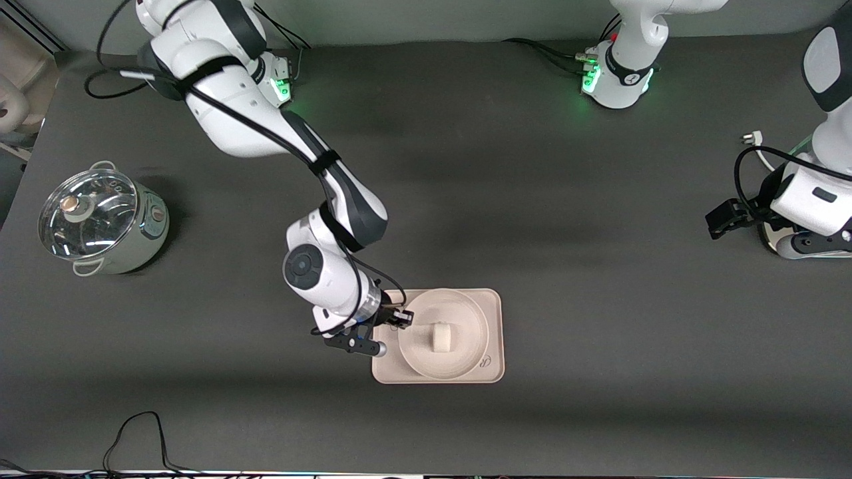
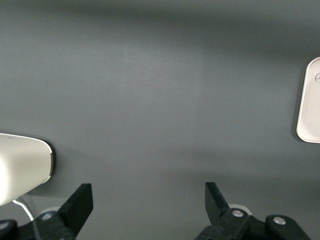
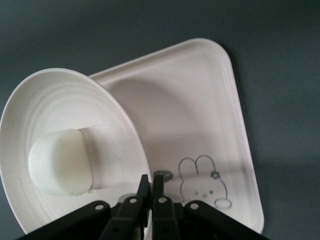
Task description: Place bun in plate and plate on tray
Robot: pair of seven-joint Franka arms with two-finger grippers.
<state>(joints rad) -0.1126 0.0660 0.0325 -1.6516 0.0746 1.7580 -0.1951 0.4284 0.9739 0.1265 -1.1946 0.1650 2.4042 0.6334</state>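
Observation:
The bun (image 1: pixel 440 337) lies in the middle of the plate (image 1: pixel 466 319), which is over the tray (image 1: pixel 494 303). My right gripper (image 1: pixel 401 318) is shut on the plate's rim at the side toward the right arm's end of the table. In the right wrist view the gripper (image 3: pixel 151 182) pinches the rim, with the bun (image 3: pixel 60 162) in the plate (image 3: pixel 65 100). There the plate is tilted and casts a shadow on the tray (image 3: pixel 200 100) with its rabbit drawing. My left gripper (image 1: pixel 725 219) waits open and empty at the left arm's end; it (image 2: pixel 150 200) faces bare table.
A pale green pot with a glass lid (image 1: pixel 100 223) stands at the right arm's end of the table. A white plug (image 1: pixel 751 138) lies near the left arm. A black cable (image 1: pixel 133 432) loops at the table's near edge. A tray corner (image 2: pixel 312 100) shows in the left wrist view.

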